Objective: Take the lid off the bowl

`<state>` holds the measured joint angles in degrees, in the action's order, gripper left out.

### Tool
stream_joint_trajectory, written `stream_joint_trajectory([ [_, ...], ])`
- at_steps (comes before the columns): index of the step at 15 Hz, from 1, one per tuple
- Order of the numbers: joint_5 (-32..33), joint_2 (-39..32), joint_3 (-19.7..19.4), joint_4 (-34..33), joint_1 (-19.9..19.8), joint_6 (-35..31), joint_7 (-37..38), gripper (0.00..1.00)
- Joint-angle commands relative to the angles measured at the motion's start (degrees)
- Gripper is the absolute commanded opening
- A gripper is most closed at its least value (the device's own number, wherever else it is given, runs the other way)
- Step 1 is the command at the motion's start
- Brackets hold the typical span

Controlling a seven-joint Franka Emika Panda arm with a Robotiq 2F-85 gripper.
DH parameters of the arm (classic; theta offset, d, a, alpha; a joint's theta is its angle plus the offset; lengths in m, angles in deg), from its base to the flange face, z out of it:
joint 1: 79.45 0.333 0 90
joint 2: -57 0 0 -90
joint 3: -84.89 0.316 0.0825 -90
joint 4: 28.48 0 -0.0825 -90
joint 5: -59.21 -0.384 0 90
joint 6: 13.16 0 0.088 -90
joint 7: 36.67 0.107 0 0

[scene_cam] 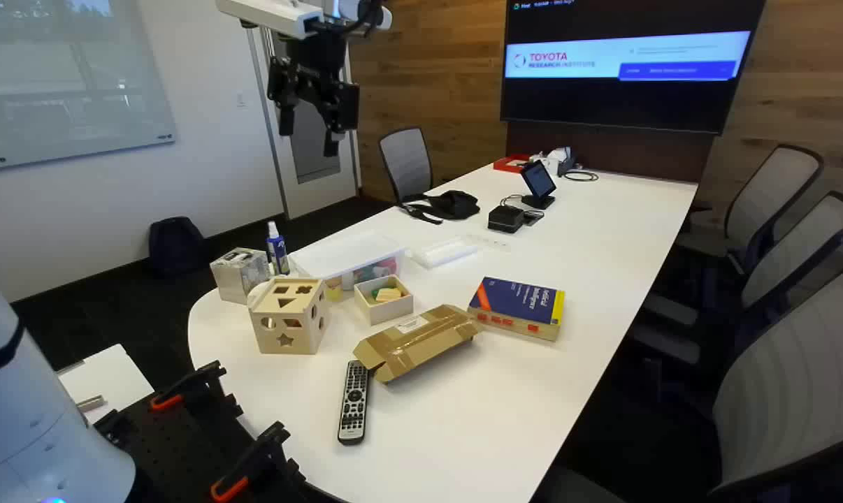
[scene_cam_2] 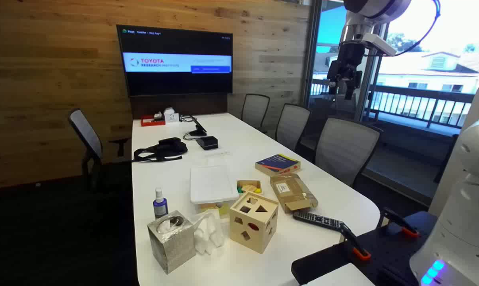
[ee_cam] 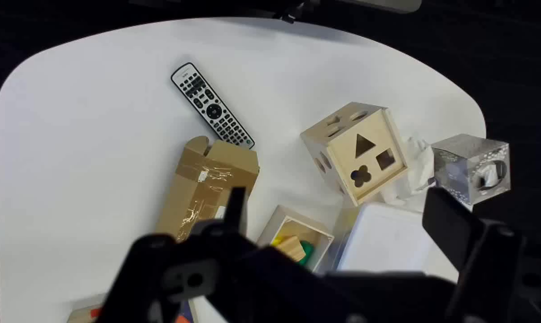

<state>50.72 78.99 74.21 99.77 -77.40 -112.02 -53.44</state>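
The lid is a flat whitish cover [scene_cam: 344, 253] lying on the clear plastic container, taken as the bowl [scene_cam: 379, 271]. Pink, yellowish and bluish bits show through its wall. In an exterior view the lid [scene_cam_2: 213, 184] and the container's near wall [scene_cam_2: 223, 209] also show. In the wrist view the lid [ee_cam: 385, 237] is partly hidden by the gripper; the container's side [ee_cam: 344, 226] shows beside it. My gripper [scene_cam: 310, 136] is high above the table, well apart from the lid, also in an exterior view [scene_cam_2: 340, 91]. Its fingers [ee_cam: 335, 197] are wide apart with nothing between them.
A wooden cube with cut-out holes [scene_cam_2: 253, 222], tissue box [scene_cam_2: 171, 242], crumpled tissue [scene_cam_2: 208, 234] and spray bottle [scene_cam_2: 160, 204] stand near the container. A small block box [scene_cam: 384, 300], cardboard package [scene_cam: 418, 342], book [scene_cam: 518, 307] and remote [scene_cam: 354, 402] lie beyond.
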Motion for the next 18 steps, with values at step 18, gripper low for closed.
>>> stream_joint_trajectory([
  [18, 10.6, -13.6, 17.6, -2.6, 4.4, -17.8, 9.0, 1.00],
])
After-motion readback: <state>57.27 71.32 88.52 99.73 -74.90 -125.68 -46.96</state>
